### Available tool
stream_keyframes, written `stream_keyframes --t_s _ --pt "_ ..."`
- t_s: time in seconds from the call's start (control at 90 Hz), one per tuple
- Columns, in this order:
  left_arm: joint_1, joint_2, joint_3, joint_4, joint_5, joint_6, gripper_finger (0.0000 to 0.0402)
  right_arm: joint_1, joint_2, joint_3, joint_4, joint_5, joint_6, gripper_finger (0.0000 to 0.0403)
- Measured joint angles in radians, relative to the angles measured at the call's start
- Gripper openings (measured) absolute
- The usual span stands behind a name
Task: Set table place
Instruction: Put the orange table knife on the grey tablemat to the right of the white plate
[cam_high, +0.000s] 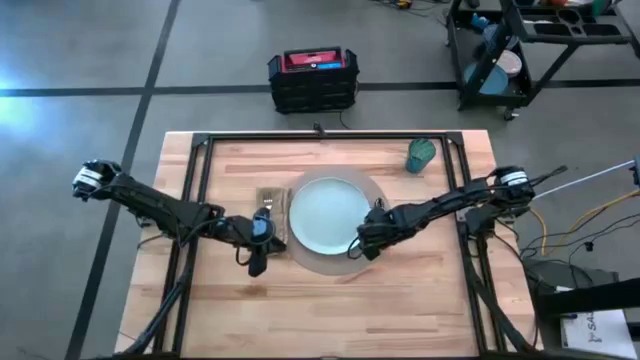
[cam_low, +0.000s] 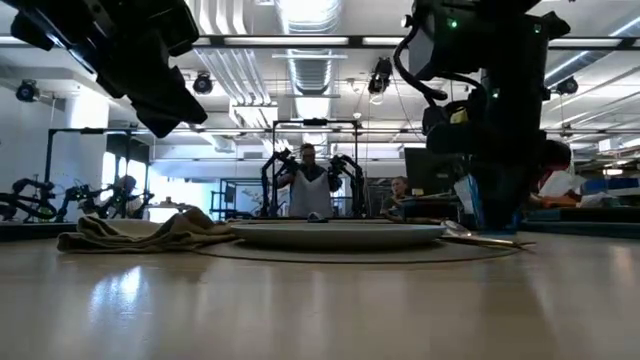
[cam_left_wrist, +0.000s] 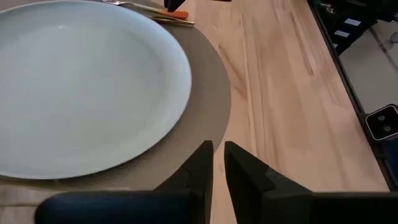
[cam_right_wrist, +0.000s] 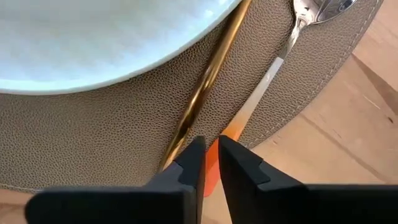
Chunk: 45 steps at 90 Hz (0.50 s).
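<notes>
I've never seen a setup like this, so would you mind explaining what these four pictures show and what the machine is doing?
It is a robot with two dark arms at a wooden table, each ending in a two-finger gripper. One picture looks straight down from above, one looks level across the tabletop, and two come from cameras on the arms' wrists.

On the table lies a round tan mat with a pale blue plate on it. A napkin with a fork lies left of the plate, and a teal cup stands at the far right.

The left gripper hovers beside the napkin, fingers nearly closed, holding nothing. The right gripper is at the mat's right edge, just above the orange handle of a utensil lying there beside a gold-coloured one.
</notes>
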Motion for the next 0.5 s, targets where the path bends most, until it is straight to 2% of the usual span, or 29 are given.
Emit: stream_keyframes --t_s 0.5 --pt "0.0 0.0 0.0 0.001 0.0 -0.038 0.0027 0.0 0.0 0.0 0.006 -0.034 0.032 0.0029"
